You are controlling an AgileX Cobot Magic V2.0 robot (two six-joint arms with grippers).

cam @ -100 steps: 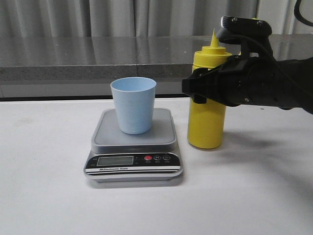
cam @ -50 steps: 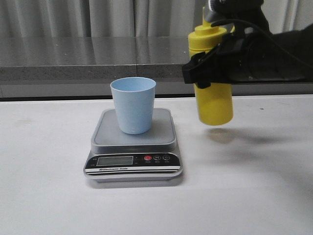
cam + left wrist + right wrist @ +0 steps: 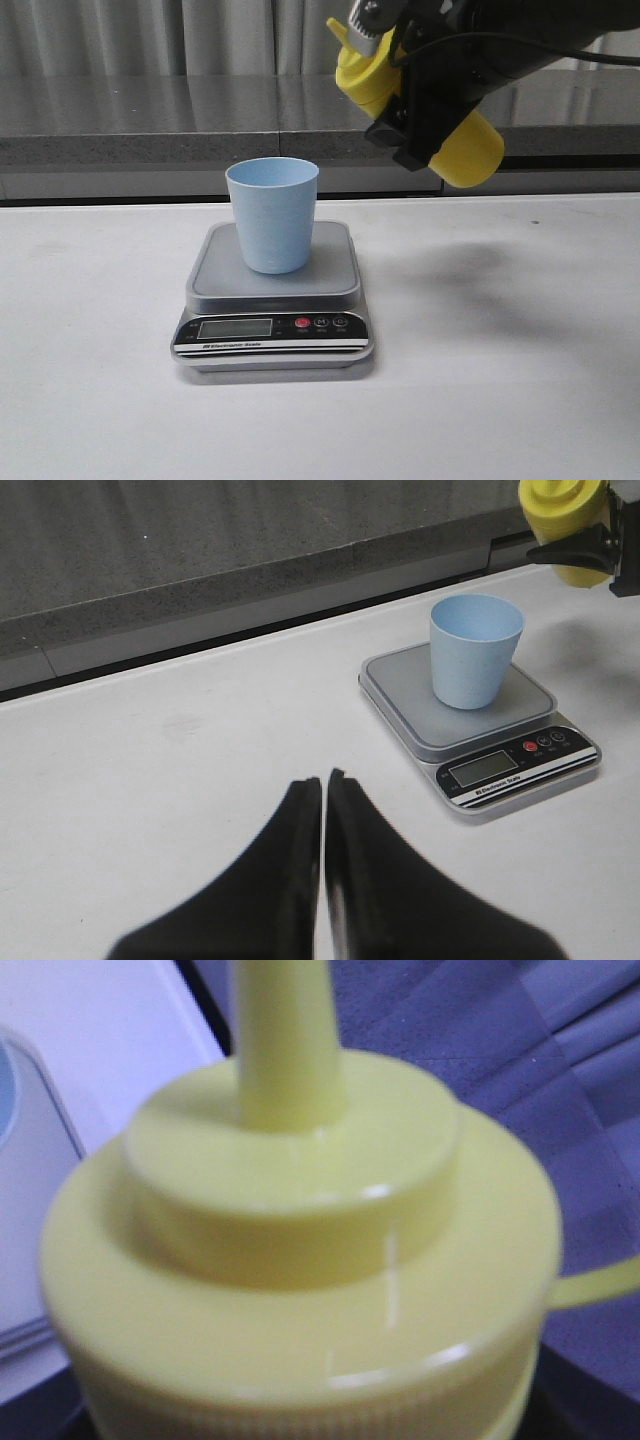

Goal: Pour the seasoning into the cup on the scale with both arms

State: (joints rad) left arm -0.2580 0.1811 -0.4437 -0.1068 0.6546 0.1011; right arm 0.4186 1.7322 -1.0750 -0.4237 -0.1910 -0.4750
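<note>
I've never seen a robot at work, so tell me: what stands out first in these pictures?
A bright yellow seasoning bottle hangs tilted in the air, held by the right gripper up and to the right of everything else, its nozzle leaning toward the middle. Below it, a pale blue cup stands upright on a silver scale on the white table. The left gripper hovers shut, off to the left.

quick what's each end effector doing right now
Left end effector: closed, holding nothing.
Right end effector: closed on the yellow squeeze bottle, tilted in the air.

Seasoning bottle (image 3: 470, 145) middle hidden behind right claw (image 3: 415, 125); nozzle tip cut off; scale (image 3: 235, 327) display unreadable.
</note>
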